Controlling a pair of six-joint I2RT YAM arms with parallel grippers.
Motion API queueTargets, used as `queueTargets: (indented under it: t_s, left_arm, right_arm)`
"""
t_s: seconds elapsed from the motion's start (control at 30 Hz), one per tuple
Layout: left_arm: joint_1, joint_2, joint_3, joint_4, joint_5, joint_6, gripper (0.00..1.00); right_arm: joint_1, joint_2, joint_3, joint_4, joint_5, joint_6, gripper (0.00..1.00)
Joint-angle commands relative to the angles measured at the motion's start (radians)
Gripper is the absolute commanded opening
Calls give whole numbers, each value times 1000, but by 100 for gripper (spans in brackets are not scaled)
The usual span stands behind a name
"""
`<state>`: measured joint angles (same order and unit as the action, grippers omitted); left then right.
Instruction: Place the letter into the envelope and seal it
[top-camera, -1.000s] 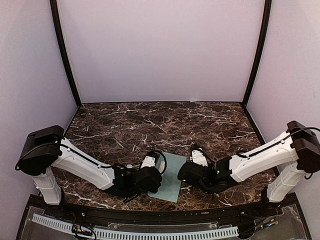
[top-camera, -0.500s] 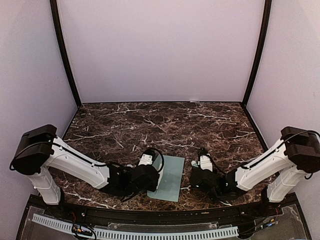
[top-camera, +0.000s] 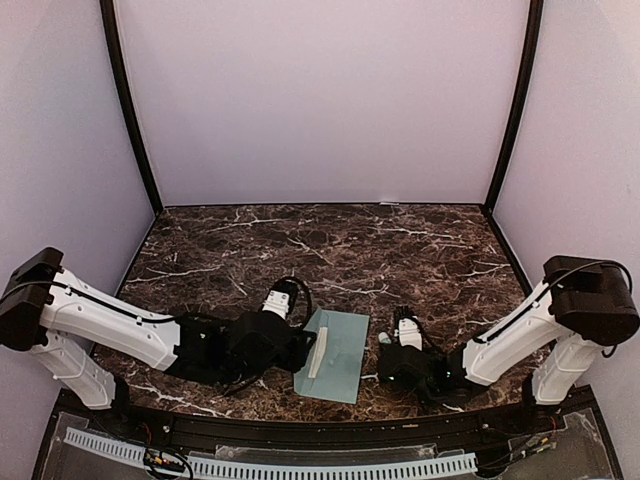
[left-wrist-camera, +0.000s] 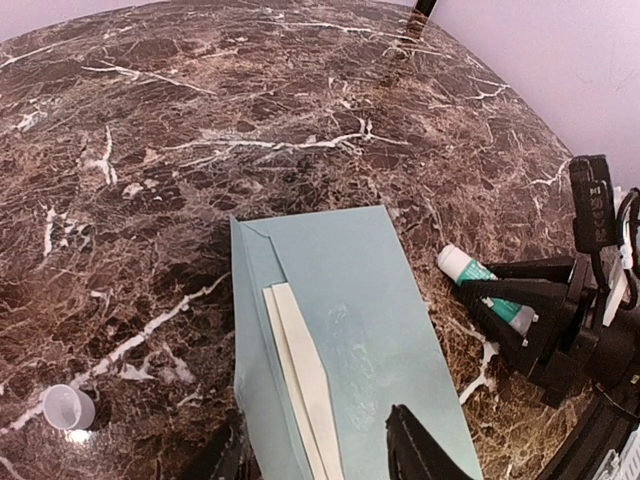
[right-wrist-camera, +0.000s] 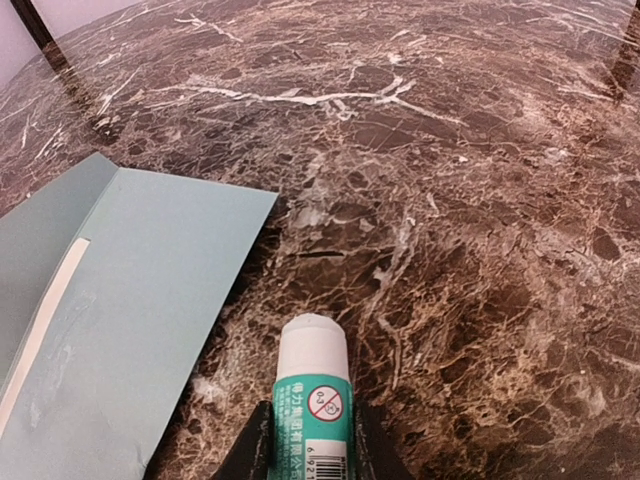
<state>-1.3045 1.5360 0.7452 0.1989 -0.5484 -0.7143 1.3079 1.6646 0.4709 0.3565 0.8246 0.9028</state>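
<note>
Half done, I judge: letter (left-wrist-camera: 300, 370) tucked in envelope (left-wrist-camera: 370, 290) by front edge, sealing left; right gripper (right-wrist-camera: 308, 445) clamps glue (right-wrist-camera: 312, 385), left gripper (left-wrist-camera: 315, 440) splayed.

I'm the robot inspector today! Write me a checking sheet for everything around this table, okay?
Surface: dark marble table, white veins.
Job's things: teal envelope lying flat, cream strip showing along one side; glue stick beside it.
Clutter: small clear cap, apart from the envelope.
Grippers: left gripper open over the envelope; right gripper shut on the glue stick.
Cables: black loop at the left wrist.
Surroundings: pale walls, black frame posts.
</note>
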Motion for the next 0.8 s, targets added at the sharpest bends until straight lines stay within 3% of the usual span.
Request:
queueTargets:
  t_s: [0.0,0.37,0.77]
  left_arm:
    - [4,-79,-26,-42,-49,42,47]
    - [15,-143,-40,-113,-99,72,51]
    - [44,-248,-91,-132,-68,89,52]
  right_arm:
    - [-4,20,-18,-8,-60,57,24]
    - [3,-10,-2,-97,-80,91,36]
    - [5,-138,18,-150,-93,23,55]
